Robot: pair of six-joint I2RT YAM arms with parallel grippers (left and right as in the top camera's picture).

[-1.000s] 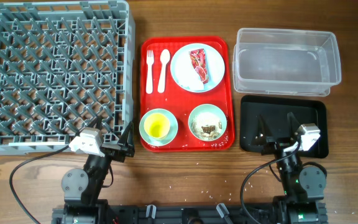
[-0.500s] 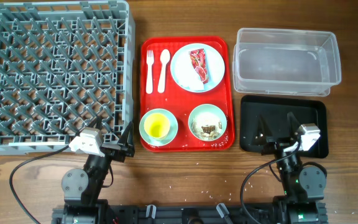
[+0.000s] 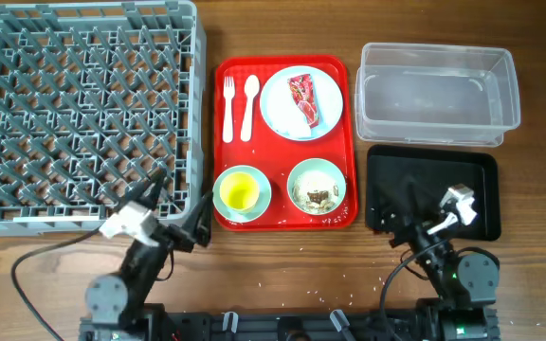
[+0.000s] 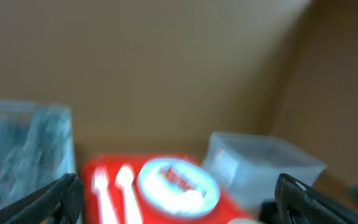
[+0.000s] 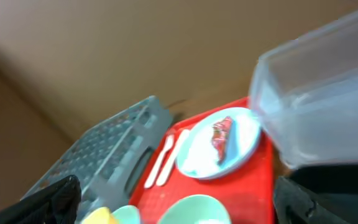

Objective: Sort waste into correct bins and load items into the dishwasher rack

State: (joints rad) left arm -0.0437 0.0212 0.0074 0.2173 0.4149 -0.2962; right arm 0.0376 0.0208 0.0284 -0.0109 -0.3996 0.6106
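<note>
The rack (image 3: pixel 83 114) is set at the left of the wooden surface (image 3: pixel 282 270), with no items loaded among its pegs. Just beside it lies the red tray (image 3: pixel 275 152). On the tray's far half the fork (image 3: pixel 227 109) and spoon (image 3: pixel 249 106) are laid side by side, left of the plate (image 3: pixel 278 104). The wrapper (image 3: pixel 301 93) and tissue (image 3: pixel 307 116) are carried on the plate, touching each other. On the near half two bowls are placed: the left bowl (image 3: pixel 264 194) holds the cup (image 3: pixel 240 193) upright, and the right bowl (image 3: pixel 298 174) holds the scraps (image 3: pixel 318 196).

At the right the tub (image 3: pixel 434 99) is seen with nothing in it, and the black tray (image 3: pixel 415 170) is set just in front of it.

The left jaws are held wide open over the rack's near right corner, close to the red tray, and nothing is gripped; one fingertip (image 4: pixel 61 196) is seen at each lower corner of the blurred left wrist view. The right jaws are also spread wide and empty, with fingertips (image 5: pixel 58 196) far apart in the right wrist view. They are held over the black tray's near part, though from overhead they are hard to make out against the black.
</note>
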